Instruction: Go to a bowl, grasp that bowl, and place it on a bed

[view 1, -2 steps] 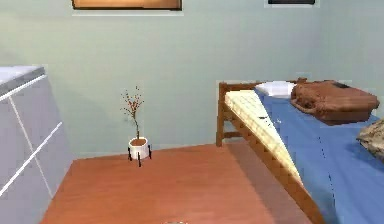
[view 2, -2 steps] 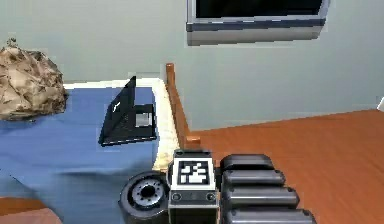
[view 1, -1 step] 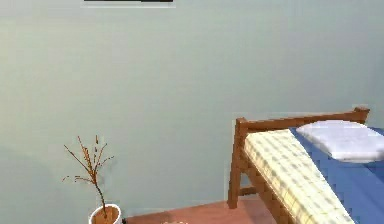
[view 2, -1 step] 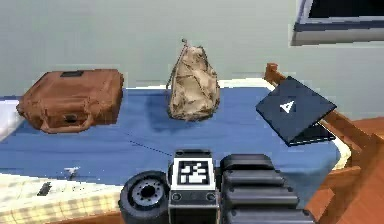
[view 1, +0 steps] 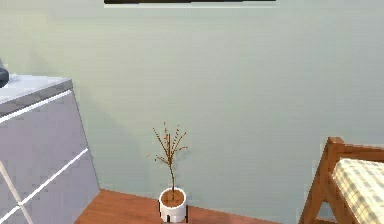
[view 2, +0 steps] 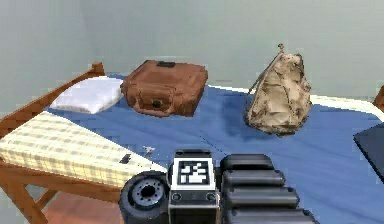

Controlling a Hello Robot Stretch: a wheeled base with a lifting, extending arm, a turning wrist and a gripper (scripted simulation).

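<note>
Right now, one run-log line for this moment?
arm side: bed with pillow, brown suitcase, tan backpack | forward: dresser, potted plant | arm: low, before bed | held: cannot tell

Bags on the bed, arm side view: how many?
2. Brown suitcase beside the pillow; tan backpack upright toward the view's right. A dark object at the right edge is cut off.

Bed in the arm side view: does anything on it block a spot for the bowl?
A brown suitcase and a tan backpack occupy the far side of the bed; the nearer blue blanket looks mostly bare.
</note>
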